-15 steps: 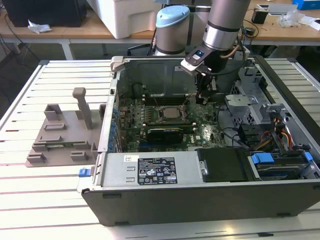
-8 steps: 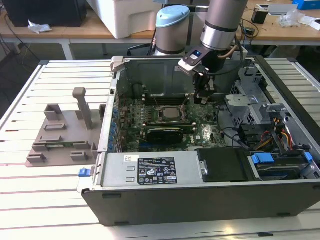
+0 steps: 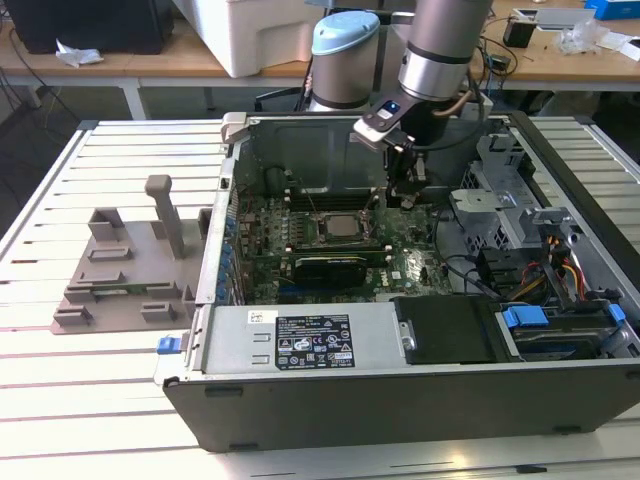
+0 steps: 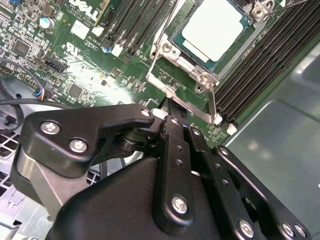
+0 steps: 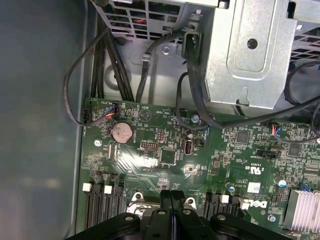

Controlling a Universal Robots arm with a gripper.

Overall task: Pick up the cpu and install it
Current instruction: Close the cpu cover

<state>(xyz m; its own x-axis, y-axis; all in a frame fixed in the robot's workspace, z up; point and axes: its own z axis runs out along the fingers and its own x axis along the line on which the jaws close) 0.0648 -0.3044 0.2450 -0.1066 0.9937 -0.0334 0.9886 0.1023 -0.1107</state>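
Observation:
The cpu [image 3: 340, 227], a small square chip with a silver-white top, lies flat in the metal-framed socket [image 3: 303, 232] on the green motherboard [image 3: 420, 262] inside the open computer case. In the second wrist view the cpu [image 4: 214, 29] sits inside the socket frame [image 4: 181, 95]. My gripper [image 3: 405, 192] hangs just above the board, beside the socket on the exterior view's right, apart from the chip. In both wrist views its black fingers [image 5: 168, 200] meet along a centre line, shut with nothing between them; the gripper [image 4: 167, 109] tip is close to the frame's edge.
A grey moulded tray [image 3: 120, 272] with upright posts stands outside the case at the exterior view's left. A metal drive cage [image 3: 500, 195] and loose cables [image 5: 190, 85] crowd the side next to the gripper. The power supply [image 3: 300, 342] lies along the case's near wall.

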